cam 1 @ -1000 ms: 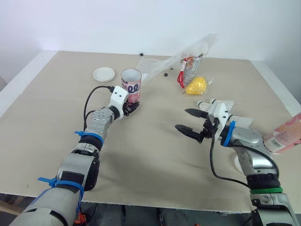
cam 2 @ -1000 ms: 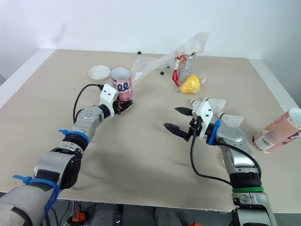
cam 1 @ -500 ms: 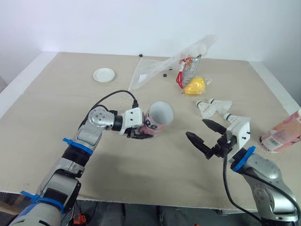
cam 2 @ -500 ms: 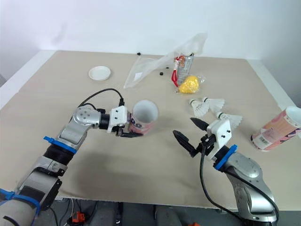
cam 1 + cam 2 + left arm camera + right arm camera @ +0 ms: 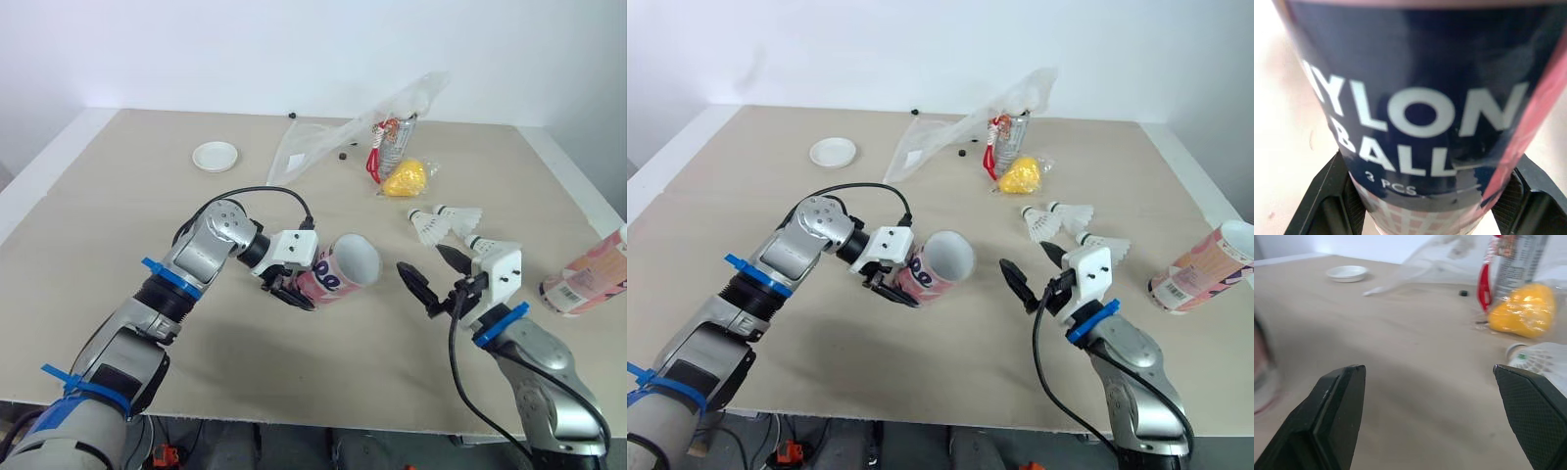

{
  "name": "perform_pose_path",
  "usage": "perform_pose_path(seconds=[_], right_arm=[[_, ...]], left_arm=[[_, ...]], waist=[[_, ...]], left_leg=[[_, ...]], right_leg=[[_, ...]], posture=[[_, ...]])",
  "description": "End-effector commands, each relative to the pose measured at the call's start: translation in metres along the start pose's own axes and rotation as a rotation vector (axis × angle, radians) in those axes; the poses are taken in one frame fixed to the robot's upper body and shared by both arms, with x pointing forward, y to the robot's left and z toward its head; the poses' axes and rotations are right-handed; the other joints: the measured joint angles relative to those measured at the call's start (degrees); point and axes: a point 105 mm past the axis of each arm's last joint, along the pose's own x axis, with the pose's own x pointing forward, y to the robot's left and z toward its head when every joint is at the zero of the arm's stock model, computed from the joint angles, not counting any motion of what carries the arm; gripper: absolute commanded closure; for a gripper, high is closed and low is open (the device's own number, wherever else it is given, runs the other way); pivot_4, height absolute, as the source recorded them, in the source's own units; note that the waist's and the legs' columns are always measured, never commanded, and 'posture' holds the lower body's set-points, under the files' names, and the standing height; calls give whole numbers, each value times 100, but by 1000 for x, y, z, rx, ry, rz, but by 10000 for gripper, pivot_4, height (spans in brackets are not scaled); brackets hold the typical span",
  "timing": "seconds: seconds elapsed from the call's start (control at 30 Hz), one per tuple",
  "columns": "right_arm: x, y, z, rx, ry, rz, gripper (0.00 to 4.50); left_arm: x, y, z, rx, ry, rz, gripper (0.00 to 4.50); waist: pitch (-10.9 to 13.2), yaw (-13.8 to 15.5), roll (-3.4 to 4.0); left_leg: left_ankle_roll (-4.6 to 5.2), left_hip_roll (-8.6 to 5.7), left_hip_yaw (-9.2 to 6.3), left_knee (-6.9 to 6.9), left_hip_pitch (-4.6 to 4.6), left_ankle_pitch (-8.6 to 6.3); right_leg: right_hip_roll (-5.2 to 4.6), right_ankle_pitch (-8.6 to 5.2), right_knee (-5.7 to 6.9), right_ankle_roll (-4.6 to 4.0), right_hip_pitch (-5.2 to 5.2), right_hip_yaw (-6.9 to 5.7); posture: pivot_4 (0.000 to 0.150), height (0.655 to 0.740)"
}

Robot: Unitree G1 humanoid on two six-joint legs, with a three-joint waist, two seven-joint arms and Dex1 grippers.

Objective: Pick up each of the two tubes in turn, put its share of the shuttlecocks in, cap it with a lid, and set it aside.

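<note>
My left gripper (image 5: 285, 285) is shut on a pink and navy tube (image 5: 338, 272), held tilted above the table with its open mouth turned toward my right side. The left wrist view has the tube's label (image 5: 1420, 112) close up between the black fingers (image 5: 1327, 196). My right gripper (image 5: 429, 276) is open and holds nothing, just right of the tube's mouth. Three white shuttlecocks (image 5: 438, 222) lie on the table beyond it. A second pink tube (image 5: 586, 281) stands upright at the right edge. A white lid (image 5: 216, 156) rests at the far left.
A crumpled clear plastic bag (image 5: 362, 127) lies at the back, beside a silver can with red strap (image 5: 392, 145) and a yellow object in plastic (image 5: 409, 179). Small black bits (image 5: 344, 154) dot the tan table (image 5: 118, 225) near the bag.
My left gripper has carried the tube from the back left toward the centre and tipped it over. The right gripper stayed open, drew back toward the front, then edged to the right.
</note>
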Motion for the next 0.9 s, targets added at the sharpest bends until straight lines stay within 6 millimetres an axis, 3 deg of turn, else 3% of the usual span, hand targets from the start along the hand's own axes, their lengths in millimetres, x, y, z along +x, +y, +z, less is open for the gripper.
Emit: perform_pose_path(seconds=[0.03, 0.27, 0.57, 0.9], right_arm=[[15, -14, 4, 3, -7, -82, 0], [40, -27, -6, 67, 30, -161, 0], [53, -41, -17, 137, 65, -218, 0], [78, -47, -17, 146, 79, -251, 0]], left_arm=[[-5, 1, 7, 2, 32, -3, 16528], [-3, 1, 9, -32, 41, 11, 16528], [-4, 1, 16, -30, 18, 24, 16528], [-3, 2, 17, -33, 8, 36, 16528]], waist=[[0, 5, 0], [0, 6, 2], [0, 5, 3], [1, 0, 4]], left_leg=[[0, 0, 1, 1, 2, 0], [1, -2, -5, -4, -2, -1], [1, -3, -7, -3, -2, -1], [1, -2, -7, -3, -2, -1]], right_leg=[[0, 0, 3, 1, 0, 1], [2, -3, 9, 21, 0, -3], [1, -2, 11, 22, 0, -5], [2, 0, 13, 21, -2, -4]], posture=[[1500, 7400], [1500, 7400], [1500, 7400], [1500, 7400]])
